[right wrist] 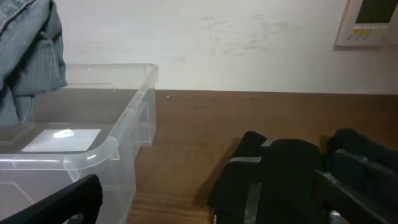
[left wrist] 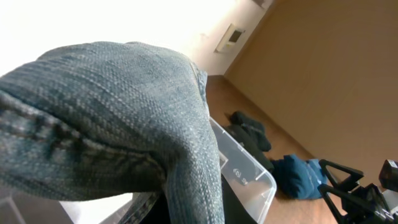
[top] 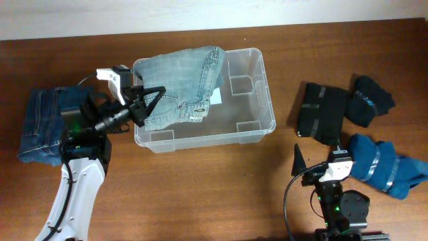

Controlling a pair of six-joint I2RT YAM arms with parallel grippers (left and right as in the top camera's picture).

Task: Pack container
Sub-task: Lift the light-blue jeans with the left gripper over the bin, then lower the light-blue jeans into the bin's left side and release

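Note:
The clear container (top: 257,100) stands at the table's middle back. A folded pair of light blue jeans (top: 184,80) drapes over its left half and far rim. My left gripper (top: 152,104) is shut on the jeans' near-left edge, over the container's left wall. In the left wrist view the jeans (left wrist: 124,112) fill much of the left half of the frame and hide my fingers, with the container's corner (left wrist: 249,174) below. My right gripper (top: 319,161) stands open and empty near the front right, facing the container (right wrist: 118,146) with its white label (right wrist: 62,138).
A darker folded pair of jeans (top: 40,127) lies at the left edge under my left arm. Black folded garments (top: 324,110) and blue ones (top: 381,164) lie to the right of the container. A black garment (right wrist: 280,174) sits just ahead of the right fingers.

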